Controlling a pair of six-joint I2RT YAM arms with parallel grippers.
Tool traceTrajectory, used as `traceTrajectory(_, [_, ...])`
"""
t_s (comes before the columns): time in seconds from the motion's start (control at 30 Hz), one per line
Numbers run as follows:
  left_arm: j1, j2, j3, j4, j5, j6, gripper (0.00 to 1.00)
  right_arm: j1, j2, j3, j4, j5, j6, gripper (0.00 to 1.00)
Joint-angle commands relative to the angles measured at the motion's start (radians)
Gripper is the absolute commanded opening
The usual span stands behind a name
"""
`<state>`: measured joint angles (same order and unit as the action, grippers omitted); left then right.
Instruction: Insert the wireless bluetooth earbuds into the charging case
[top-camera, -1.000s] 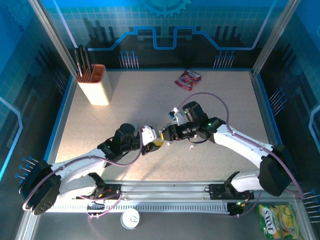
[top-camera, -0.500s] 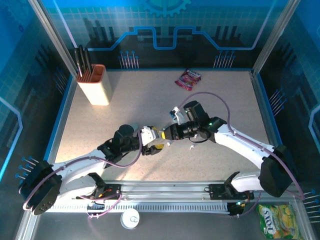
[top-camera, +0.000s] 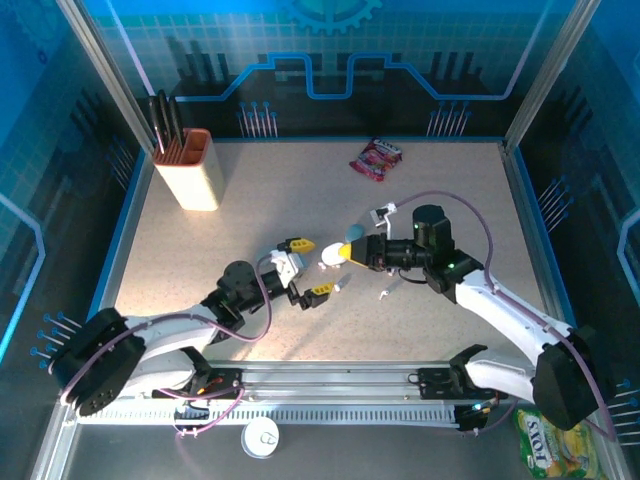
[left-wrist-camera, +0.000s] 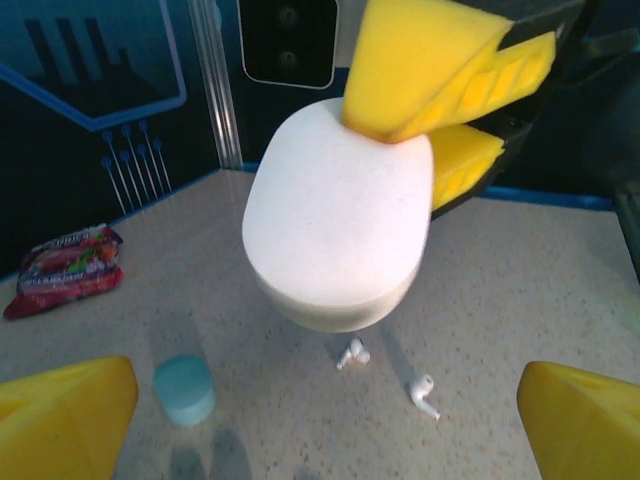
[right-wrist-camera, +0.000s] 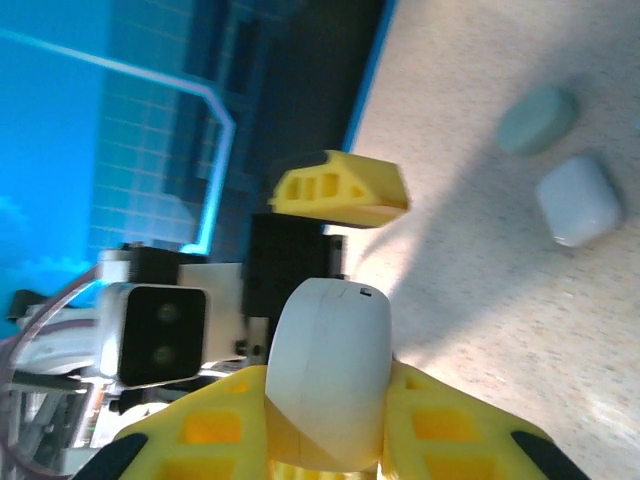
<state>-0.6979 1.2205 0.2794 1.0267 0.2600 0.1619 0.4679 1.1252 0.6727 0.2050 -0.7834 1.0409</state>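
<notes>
Right claw (right-wrist-camera: 328, 420) is clamped on the white charging case (right-wrist-camera: 325, 340), holding it clear of the desk (left-wrist-camera: 520, 290). Left claw (left-wrist-camera: 325, 415) is spread wide and grips nothing. I see two white earbuds (left-wrist-camera: 352, 353) lying loose on the desk near the case.

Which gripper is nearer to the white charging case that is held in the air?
Right. The right gripper is shut on the white charging case. The left gripper is open in front of it, its fingers spread to either side without touching.
</notes>
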Motion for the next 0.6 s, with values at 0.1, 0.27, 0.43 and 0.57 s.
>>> traceTrajectory(0.1, [-0.002,0.140,0.036,0.369,0.104,-0.108,0.95,-0.029,-0.031,-0.069,0.405,-0.109,0.305,0.11])
traceTrajectory(0.27, [-0.002,0.158,0.087,0.375,0.143,-0.127,0.89,-0.030,-0.004,-0.120,0.660,-0.098,0.506,0.07])
traceTrajectory(0.43, [-0.001,0.179,0.140,0.375,0.167,-0.109,0.83,-0.028,0.050,-0.157,0.861,-0.068,0.649,0.06])
traceTrajectory(0.57, [0.001,0.194,0.169,0.376,0.171,-0.076,0.80,-0.028,0.079,-0.174,0.926,-0.062,0.706,0.06])
